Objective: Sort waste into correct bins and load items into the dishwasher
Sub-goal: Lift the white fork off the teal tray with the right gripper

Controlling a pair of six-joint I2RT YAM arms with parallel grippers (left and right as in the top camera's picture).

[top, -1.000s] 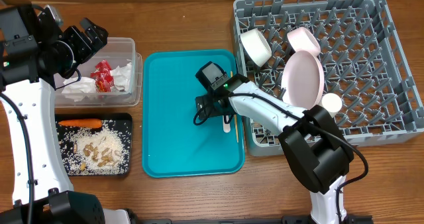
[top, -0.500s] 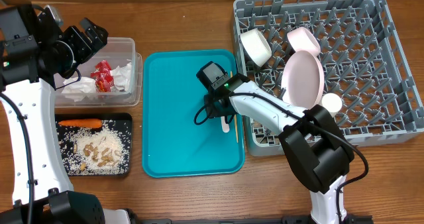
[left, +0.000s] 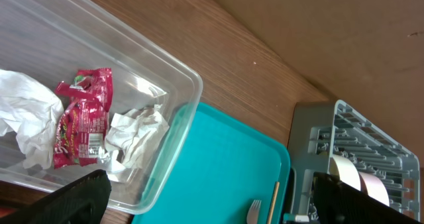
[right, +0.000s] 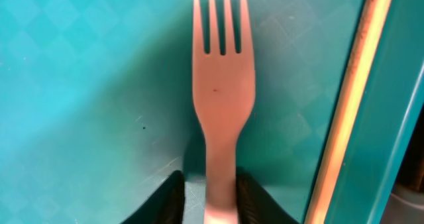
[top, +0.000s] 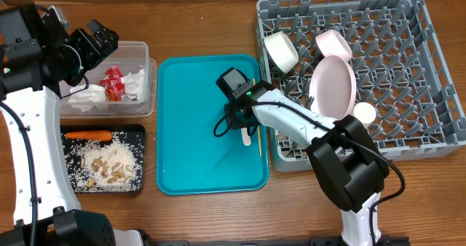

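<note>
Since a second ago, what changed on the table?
The right pincer began closing around the fork handle on the tray; the fork still lies flat there. The left pincer stayed open above the tub. The stick stayed put beside the fork.

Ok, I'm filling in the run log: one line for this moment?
right end effector astride fork on teal tray, grip unconfirmed | left end effector open near clear tub
</note>
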